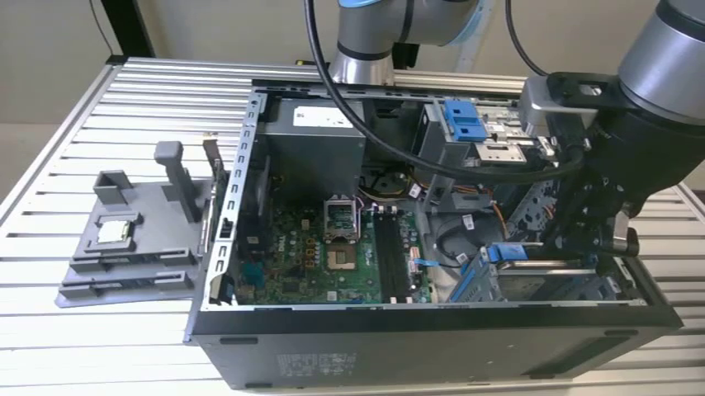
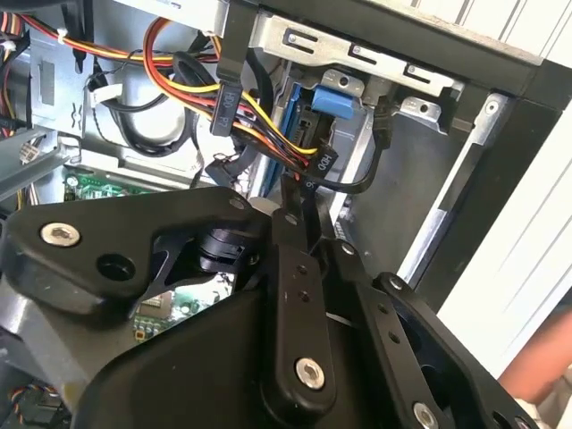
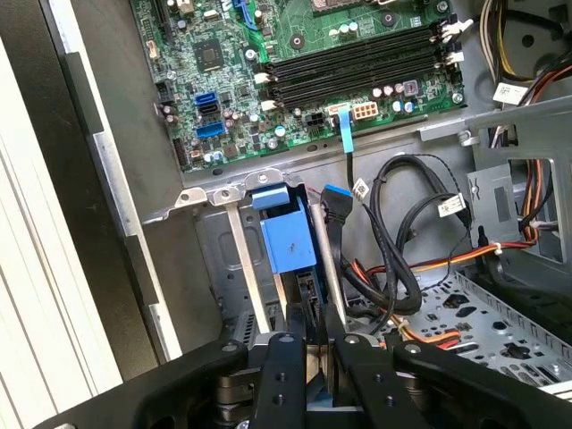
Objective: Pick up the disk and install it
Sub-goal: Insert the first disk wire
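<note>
Disk (image 3: 288,239) stands in drive bay (image 3: 239,259), claw (image 3: 310,344) pinching it

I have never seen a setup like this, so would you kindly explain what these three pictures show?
This is a grey robot arm working inside an open black desktop computer case that lies on a slatted silver metal table. The exterior view comes from a camera off the arm, looking down at the whole scene. Both wrist views come from cameras riding on the arm, so its black gripper appears in their foreground. On the table, at the exterior view's left, sits a grey plastic fixture carrying a small square silver chip. In the first wrist view the gripper appears shut on the disk, a drive framed in blue plastic and seen edge-on, standing in the case's metal bay near the green motherboard.
</note>
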Robot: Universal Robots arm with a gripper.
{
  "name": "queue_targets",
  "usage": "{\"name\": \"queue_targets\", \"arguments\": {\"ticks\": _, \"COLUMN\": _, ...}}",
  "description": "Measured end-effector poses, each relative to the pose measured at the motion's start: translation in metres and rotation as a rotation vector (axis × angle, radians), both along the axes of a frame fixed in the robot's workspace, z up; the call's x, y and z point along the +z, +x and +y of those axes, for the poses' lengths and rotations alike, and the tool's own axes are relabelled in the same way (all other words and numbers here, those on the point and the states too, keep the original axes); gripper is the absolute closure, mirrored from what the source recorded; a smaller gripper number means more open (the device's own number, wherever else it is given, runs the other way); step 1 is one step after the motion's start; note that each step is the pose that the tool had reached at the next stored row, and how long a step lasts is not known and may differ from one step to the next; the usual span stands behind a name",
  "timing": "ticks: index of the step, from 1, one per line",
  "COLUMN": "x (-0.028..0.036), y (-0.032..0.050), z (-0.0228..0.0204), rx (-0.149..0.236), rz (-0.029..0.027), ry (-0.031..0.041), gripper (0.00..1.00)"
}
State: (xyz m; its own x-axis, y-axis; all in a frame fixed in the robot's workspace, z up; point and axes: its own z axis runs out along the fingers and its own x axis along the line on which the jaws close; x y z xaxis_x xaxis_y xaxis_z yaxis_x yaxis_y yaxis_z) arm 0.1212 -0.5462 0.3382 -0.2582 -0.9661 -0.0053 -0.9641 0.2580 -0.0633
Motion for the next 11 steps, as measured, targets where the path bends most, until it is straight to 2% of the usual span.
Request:
{"name": "queue_targets", "arguments": {"ticks": 6, "x": 0.0039, "y": -0.0004, "z": 0.0017, "rx": 0.009, "rz": -0.0005, "ry": 0.0002, "gripper": 1.00}}
{"name": "queue_targets", "arguments": {"ticks": 11, "x": 0.0037, "y": -0.0004, "z": 0.0027, "rx": 0.050, "rz": -0.0099, "ry": -0.0002, "gripper": 1.00}}
